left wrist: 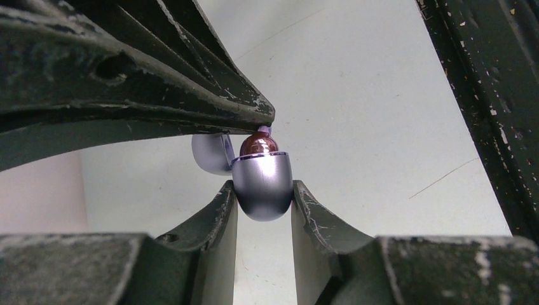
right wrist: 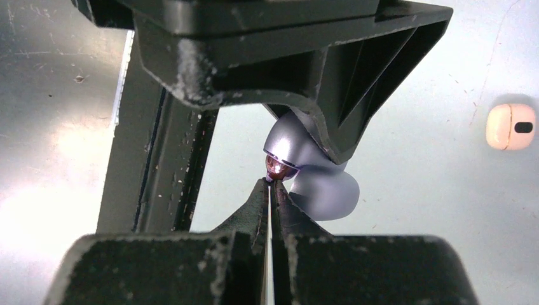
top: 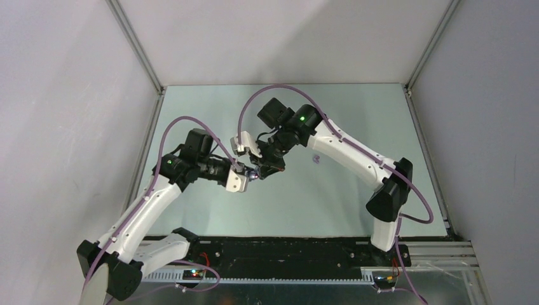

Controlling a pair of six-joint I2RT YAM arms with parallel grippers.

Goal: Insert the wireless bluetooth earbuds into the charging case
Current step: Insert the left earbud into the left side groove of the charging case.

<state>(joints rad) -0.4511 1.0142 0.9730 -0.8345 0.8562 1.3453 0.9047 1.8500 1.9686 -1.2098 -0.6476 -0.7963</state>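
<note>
Closest to us at lower centre, our left gripper (left wrist: 262, 194) pinches the open charging case (left wrist: 262, 180), its lid (left wrist: 211, 152) hanging at its left. Our right gripper (right wrist: 272, 185), tips pressed together, nips 1 purple earbud (left wrist: 259, 144) at the case mouth, mid-frame. We should hold the case steady and push straight in. Whether it is seated is hidden; a cream piece (right wrist: 510, 126) at far right could be earbud or case.

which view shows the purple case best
Left wrist: the purple case sits centred and large, lid open, clamped by the left gripper. Right wrist shows it half hidden behind that gripper's finger; top external shows only a speck.
</note>
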